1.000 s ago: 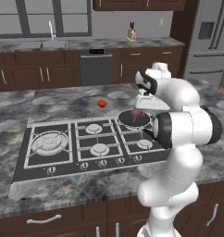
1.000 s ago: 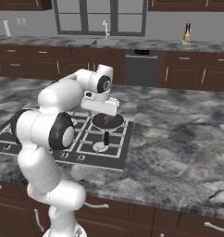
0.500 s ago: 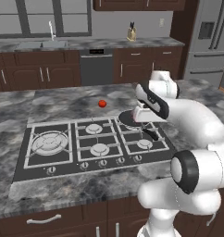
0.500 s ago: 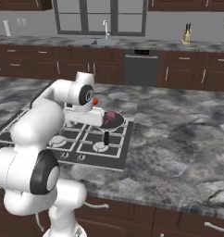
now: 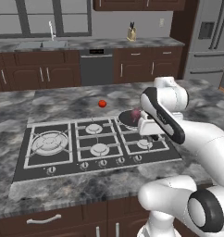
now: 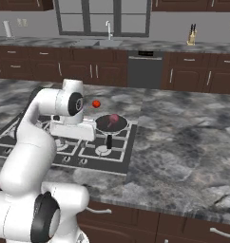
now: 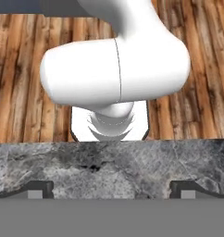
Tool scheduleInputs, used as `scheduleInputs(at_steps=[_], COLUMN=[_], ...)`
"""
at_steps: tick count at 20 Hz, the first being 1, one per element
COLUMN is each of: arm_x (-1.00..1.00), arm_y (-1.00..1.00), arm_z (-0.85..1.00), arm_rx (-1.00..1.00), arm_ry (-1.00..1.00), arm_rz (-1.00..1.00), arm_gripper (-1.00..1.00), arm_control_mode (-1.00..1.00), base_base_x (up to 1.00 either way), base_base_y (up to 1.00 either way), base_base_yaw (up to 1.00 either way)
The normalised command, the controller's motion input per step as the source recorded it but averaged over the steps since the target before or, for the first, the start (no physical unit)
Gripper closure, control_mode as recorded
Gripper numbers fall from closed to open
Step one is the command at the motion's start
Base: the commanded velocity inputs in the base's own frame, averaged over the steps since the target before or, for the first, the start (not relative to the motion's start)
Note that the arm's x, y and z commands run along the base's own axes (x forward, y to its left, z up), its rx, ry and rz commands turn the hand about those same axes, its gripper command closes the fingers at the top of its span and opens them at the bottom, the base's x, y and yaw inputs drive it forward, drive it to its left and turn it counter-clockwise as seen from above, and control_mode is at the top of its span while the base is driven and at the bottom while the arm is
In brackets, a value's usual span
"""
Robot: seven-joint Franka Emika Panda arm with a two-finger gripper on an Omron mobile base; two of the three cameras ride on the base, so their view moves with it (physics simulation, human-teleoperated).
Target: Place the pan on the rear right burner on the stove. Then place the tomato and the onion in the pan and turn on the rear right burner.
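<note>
The arm has swung back toward the base, and the hand [image 7: 112,196] now hangs with fingers wide apart and empty over the grey marble surface [image 7: 109,171] edge and wood floor [image 7: 21,83]. The pan [image 6: 111,124] sits on the stove [image 5: 63,162] at the rear right burner with the onion [image 6: 114,117] inside. The tomato [image 5: 102,103] lies on the surface behind the stove.

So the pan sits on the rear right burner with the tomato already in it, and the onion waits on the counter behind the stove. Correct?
Swapped. In the left base view the dull maroon onion lies in the pan on the rear right burner, while the bright red tomato waits on the counter behind the stove.
</note>
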Motion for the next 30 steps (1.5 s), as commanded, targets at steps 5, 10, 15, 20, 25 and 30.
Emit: scheduleInputs(at_steps=[5,10,15,20,25,30], arm_x=[-0.05,0.0,0.0,0.0,0.0,0.0], arm_y=[0.13,0.0,0.0,0.0,0.0,0.0], arm_z=[0.0,0.0,0.0,0.0,0.0,0.0], arm_rx=[-0.04,0.0,0.0,0.0,0.0,0.0], arm_ry=[0.1,0.0,0.0,0.0,0.0,0.0], arm_rz=[0.0,0.0,0.0,0.0,0.0,0.0], arm_gripper=[-1.0,-1.0,-1.0,-1.0,-1.0,-1.0], arm_control_mode=[-1.0,-1.0,1.0,1.0,1.0,1.0], base_base_x=[0.0,0.0,-0.34,-1.0,-1.0,-1.0], base_base_y=[0.0,0.0,-0.02,0.0,0.49,0.94], base_base_yaw=[0.0,0.0,0.0,-0.01,-0.18,-0.34])
